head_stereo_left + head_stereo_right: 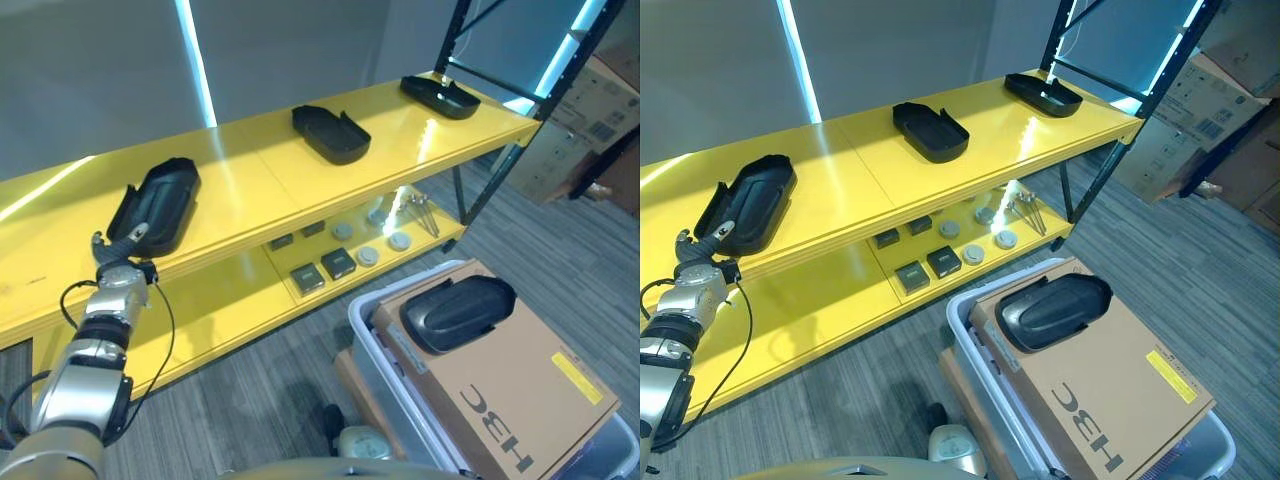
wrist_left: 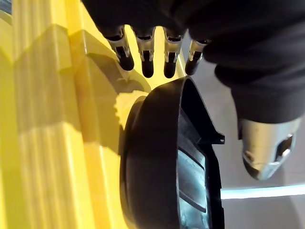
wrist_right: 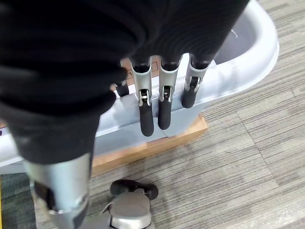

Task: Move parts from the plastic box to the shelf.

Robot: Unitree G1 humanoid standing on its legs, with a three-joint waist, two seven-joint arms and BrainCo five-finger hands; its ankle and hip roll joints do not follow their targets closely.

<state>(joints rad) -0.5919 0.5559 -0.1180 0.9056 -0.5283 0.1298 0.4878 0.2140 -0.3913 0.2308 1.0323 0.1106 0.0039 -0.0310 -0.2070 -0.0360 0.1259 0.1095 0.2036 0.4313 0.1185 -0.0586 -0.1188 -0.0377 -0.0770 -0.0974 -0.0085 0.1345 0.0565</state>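
Observation:
Three black moulded parts lie on the yellow top shelf (image 1: 260, 180): one at the left (image 1: 155, 205), one in the middle (image 1: 330, 133), one at the far right (image 1: 440, 96). My left hand (image 1: 115, 250) is at the near end of the left part (image 2: 162, 157). Its fingers (image 2: 147, 57) are straight and just short of the part's rim, the thumb (image 2: 264, 152) stands apart, and the hand is open. Another black part (image 1: 458, 312) rests on a cardboard box (image 1: 520, 390) inside the pale plastic box (image 1: 375, 365). My right hand (image 3: 152, 105) hangs open beside the plastic box's rim (image 3: 238, 71).
The lower yellow shelf (image 1: 220, 310) carries several small dark blocks and round pieces (image 1: 340, 262). A black shelf upright (image 1: 500, 150) stands at the right, with stacked cardboard boxes (image 1: 590, 110) behind it. The plastic box sits on a wooden board (image 3: 157, 145) on grey carpet.

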